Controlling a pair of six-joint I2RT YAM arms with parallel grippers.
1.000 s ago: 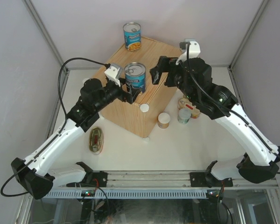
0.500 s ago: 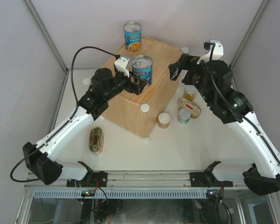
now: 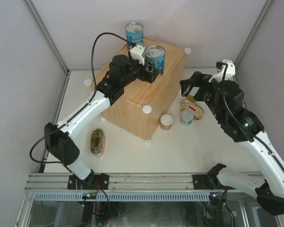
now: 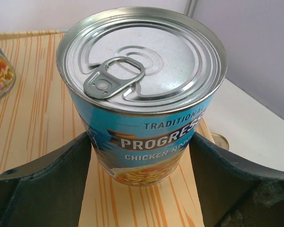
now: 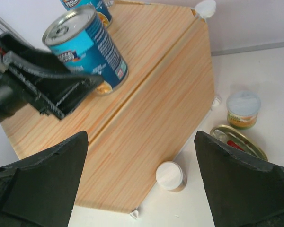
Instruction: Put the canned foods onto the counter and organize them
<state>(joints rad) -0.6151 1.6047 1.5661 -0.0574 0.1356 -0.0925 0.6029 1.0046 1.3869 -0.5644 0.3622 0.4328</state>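
The counter is a light wood-grain box at the middle back. One tall blue can stands at its far corner. My left gripper is shut on the second tall blue can, upright at the counter top's far right part; the left wrist view shows this can between both fingers, its base at the wood. My right gripper is open and empty, right of the counter, above the small cans. In the right wrist view it hangs over the counter's side.
On the white table right of the counter stand a small orange-labelled can, a small green-labelled can and a flat oval red-yellow tin. A second oval tin lies left of the counter. White knobs mark the counter's corners.
My left arm carried the blue can back and to the right across the counter top. My right arm drew back to the right, off the counter, still open.
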